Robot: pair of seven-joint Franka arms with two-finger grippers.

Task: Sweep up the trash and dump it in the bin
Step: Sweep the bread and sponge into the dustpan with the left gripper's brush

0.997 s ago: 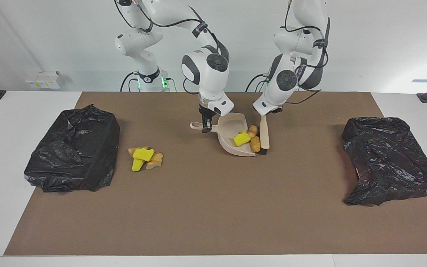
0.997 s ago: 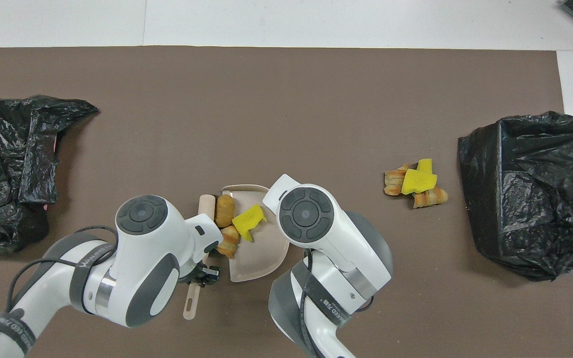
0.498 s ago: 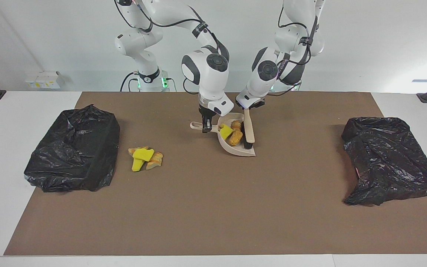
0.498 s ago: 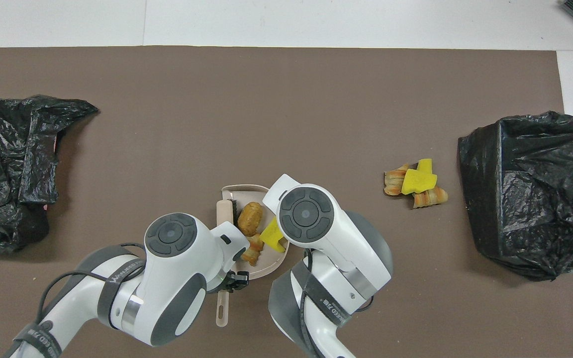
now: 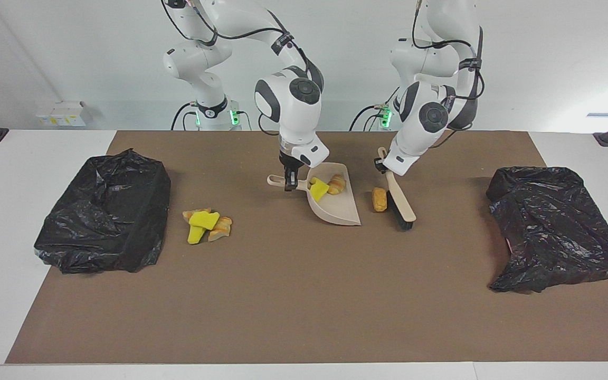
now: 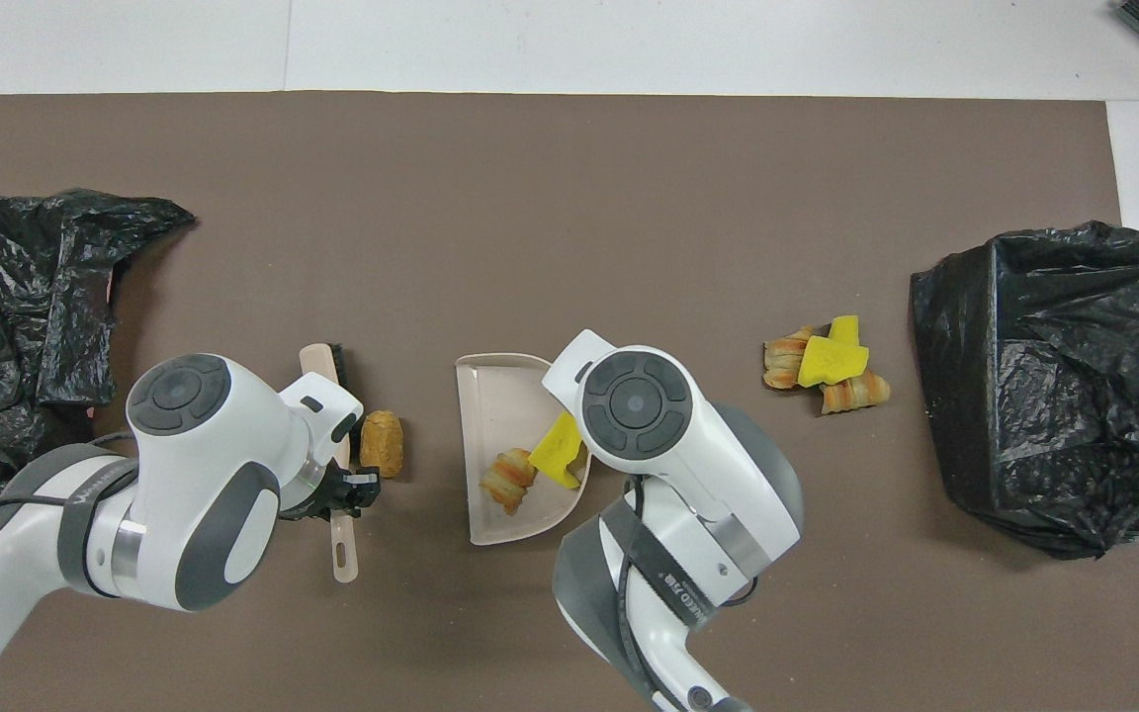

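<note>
While my right gripper [image 5: 289, 179] clamps the dustpan [image 5: 335, 206] handle and my left gripper [image 5: 380, 166] clamps the brush [image 5: 400, 203], one lump [image 5: 379, 199] lies between them; toward the mat's [image 5: 304, 295] edge farthest from the robots I see open room.

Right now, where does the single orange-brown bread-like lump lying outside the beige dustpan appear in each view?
Facing view: the orange-brown bread-like lump lies right of centre, between the beige plastic dustpan and the wooden hand brush.
Overhead view: the lump lies left of centre, again between brush and dustpan.
Shared landmark: the dustpan.
</note>
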